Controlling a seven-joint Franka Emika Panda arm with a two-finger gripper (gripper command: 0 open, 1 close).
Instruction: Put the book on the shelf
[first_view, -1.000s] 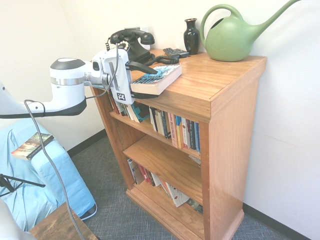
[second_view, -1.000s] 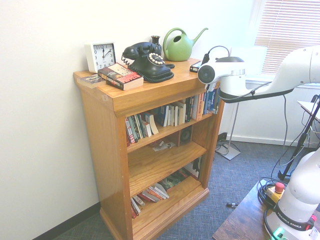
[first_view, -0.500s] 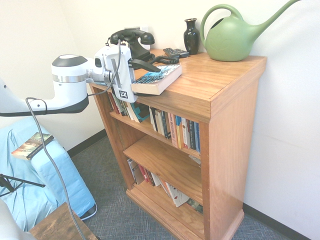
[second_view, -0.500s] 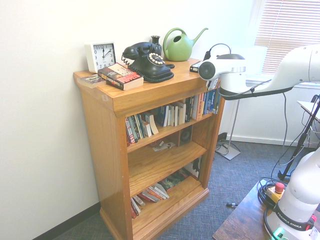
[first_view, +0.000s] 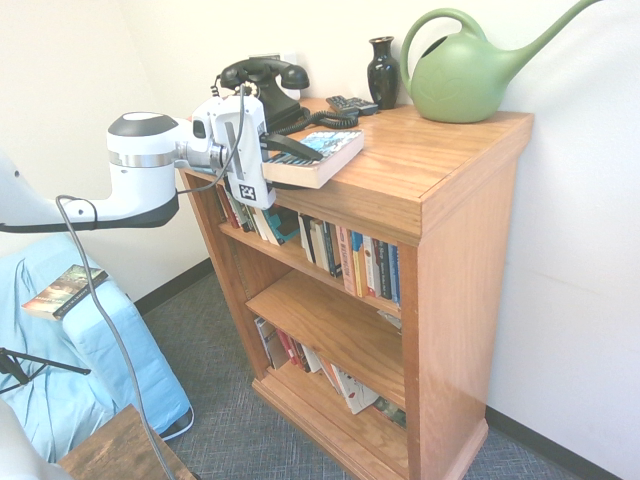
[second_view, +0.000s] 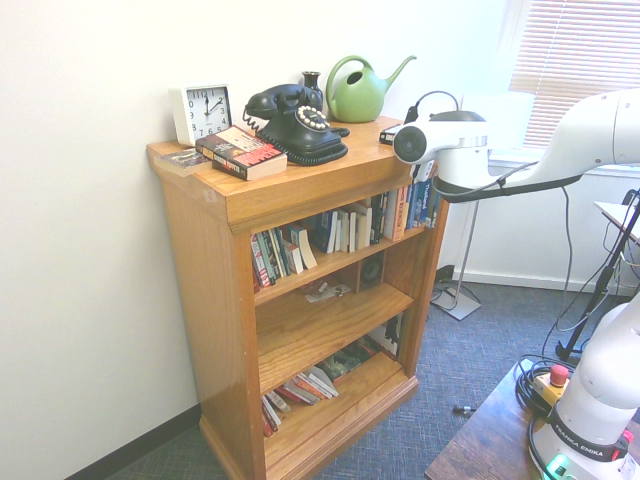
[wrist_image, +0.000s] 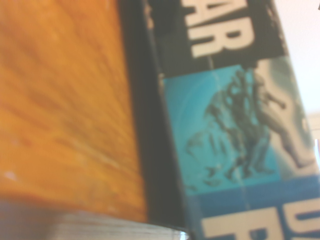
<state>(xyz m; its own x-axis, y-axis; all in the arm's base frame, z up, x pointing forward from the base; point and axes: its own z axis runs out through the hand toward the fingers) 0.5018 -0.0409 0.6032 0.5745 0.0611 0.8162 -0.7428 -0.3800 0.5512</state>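
Found the pincer (first_view: 308, 164) clenched on the near end of the book (first_view: 335, 148), upper finger flat against the blue-and-black cover, lower finger hidden beneath. Caught the book lying across the front corner of the bookcase top (first_view: 430, 160), its gripped end jutting past the edge, well above the shelf (first_view: 300, 268) with its row of upright spines.

Saw that grip from the first exterior view only. From the second exterior view, lost pincer and book behind the white wrist housing, but gained the far end of the top: a white square clock (second_view: 203, 112), a reddish paperback (second_view: 243, 152) lying flat and a thin dark item (second_view: 180, 159) beside it at the corner, none of them visible from the other side. Read from the wrist view, close and blurred, large white letters and a blue panel with dim figures on the cover (wrist_image: 235, 125), with orange wood grain (wrist_image: 65, 100) alongside.

Noted a black dial telephone (first_view: 262, 82) just behind the pincer, its cord running along the top towards a small dark object (first_view: 350, 103). Placed a black vase (first_view: 382, 70) and a green watering can (first_view: 465, 70) further back against the wall. Counted the shelf's row of books as nearly full across. Spotted one more paperback (first_view: 65, 290) on a light blue cover down beside the arm.
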